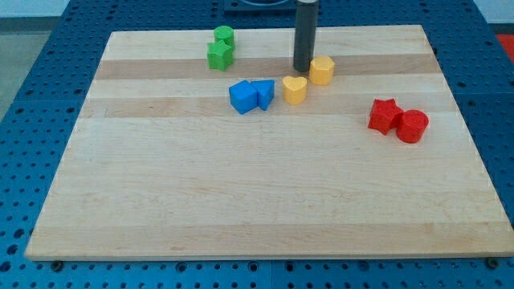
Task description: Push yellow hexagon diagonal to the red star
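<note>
The yellow hexagon (322,70) sits near the view's top, just right of centre. My tip (303,69) stands right beside it on its left, touching or nearly touching. The red star (385,116) lies lower and to the view's right, touching a red cylinder (413,126) on its right. A yellow heart (295,89) lies just below and left of the hexagon, under my tip.
A blue block (242,97) and a blue triangular block (263,93) sit together left of the heart. A green cylinder (224,36) and a green star (220,55) sit at the view's top left. The wooden board (241,193) rests on a blue pegboard.
</note>
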### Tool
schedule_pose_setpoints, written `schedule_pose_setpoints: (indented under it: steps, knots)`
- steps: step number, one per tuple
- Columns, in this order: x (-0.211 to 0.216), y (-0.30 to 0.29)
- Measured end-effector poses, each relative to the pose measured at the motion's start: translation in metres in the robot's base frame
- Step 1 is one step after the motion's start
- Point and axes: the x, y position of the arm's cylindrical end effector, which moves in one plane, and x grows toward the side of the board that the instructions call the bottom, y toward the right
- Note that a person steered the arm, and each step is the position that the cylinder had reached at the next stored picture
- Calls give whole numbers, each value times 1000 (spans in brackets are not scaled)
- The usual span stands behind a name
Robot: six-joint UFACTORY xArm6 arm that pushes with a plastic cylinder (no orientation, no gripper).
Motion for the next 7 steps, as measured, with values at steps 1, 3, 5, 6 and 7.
schedule_pose_setpoints:
  steps: [1, 3, 5, 6, 7]
  knots:
    - [-10, 12]
    - [-12, 39]
    - [-10, 54]
    - [8, 47]
    - [25, 45]
